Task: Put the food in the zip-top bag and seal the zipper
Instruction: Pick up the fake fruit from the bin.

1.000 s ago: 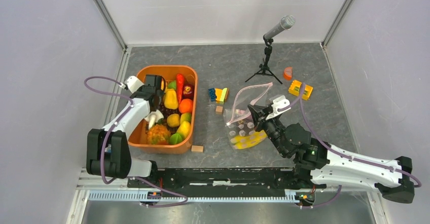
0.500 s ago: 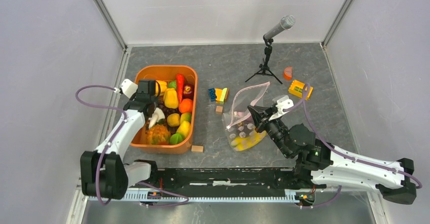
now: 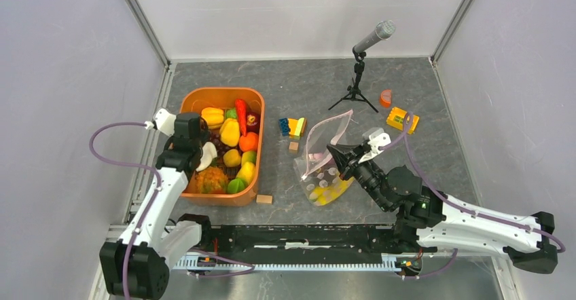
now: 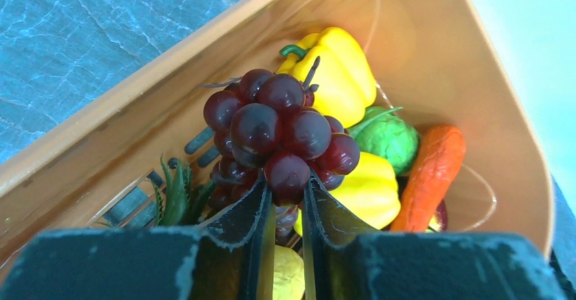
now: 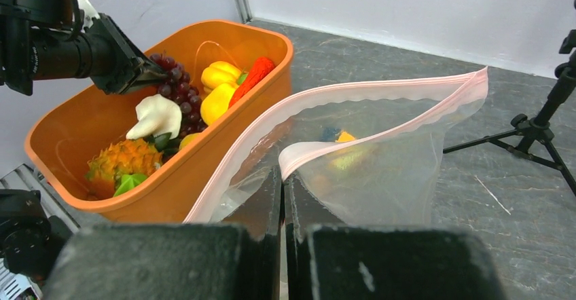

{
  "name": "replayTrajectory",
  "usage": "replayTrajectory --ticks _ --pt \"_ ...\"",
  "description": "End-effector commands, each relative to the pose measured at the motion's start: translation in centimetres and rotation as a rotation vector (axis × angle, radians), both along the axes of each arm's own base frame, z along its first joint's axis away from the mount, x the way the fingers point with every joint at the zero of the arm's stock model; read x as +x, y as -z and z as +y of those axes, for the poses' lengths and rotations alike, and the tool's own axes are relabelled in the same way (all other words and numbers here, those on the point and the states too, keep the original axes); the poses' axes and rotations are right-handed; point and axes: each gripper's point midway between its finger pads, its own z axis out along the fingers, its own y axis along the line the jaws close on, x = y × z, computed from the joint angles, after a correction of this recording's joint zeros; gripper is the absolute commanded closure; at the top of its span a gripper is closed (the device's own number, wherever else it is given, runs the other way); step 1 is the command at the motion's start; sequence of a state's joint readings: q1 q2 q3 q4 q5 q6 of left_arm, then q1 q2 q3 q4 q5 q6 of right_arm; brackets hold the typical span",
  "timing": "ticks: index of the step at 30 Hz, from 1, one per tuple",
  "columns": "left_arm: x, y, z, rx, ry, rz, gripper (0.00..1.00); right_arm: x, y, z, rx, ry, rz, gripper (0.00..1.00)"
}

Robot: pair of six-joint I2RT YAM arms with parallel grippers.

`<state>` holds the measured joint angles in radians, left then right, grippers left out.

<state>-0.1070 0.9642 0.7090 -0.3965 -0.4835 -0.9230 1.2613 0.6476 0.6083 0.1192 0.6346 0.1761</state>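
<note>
My left end effector (image 4: 284, 193) pinches the grapes (image 4: 278, 127) over the orange tub (image 4: 506, 110), and my right end effector (image 5: 283, 178) pinches the zip-top bag (image 5: 387, 174) beside it on the surface (image 3: 285, 83), mouth open, its long pink zipper (image 5: 380, 87) slanting away to the far right.

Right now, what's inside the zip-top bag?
Yellow food shows through the clear zip-top bag, at its closed near end. The right pincer pinches the zipper and covers part of the bag; anything beneath it is hidden.
</note>
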Motion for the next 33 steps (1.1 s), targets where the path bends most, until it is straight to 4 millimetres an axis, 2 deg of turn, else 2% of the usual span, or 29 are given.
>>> replayTrajectory --ticks 1,7,17,26,33 --pt "0.7 -3.7 -0.3 0.028 0.049 -0.140 0.98 -0.4 -2.0 0.6 0.054 -0.036 -0.021 0.99" --pt "0.3 -6.3 -0.6 0.068 0.108 -0.200 0.98 -0.3 -1.8 1.0 0.047 -0.039 -0.015 0.99" --pt "-0.1 -12.4 -1.5 0.135 0.222 -0.334 0.98 -0.3 -1.5 1.4 0.040 -0.041 -0.008 0.99" --pt "-0.5 -16.5 -3.6 0.153 0.362 -0.410 0.98 -0.4 -1.5 2.1 0.034 -0.062 -0.009 0.99" --pt "-0.7 -19.0 -6.8 0.111 0.535 -0.470 0.98 -0.4 -1.4 2.2 0.034 -0.063 -0.008 0.99"
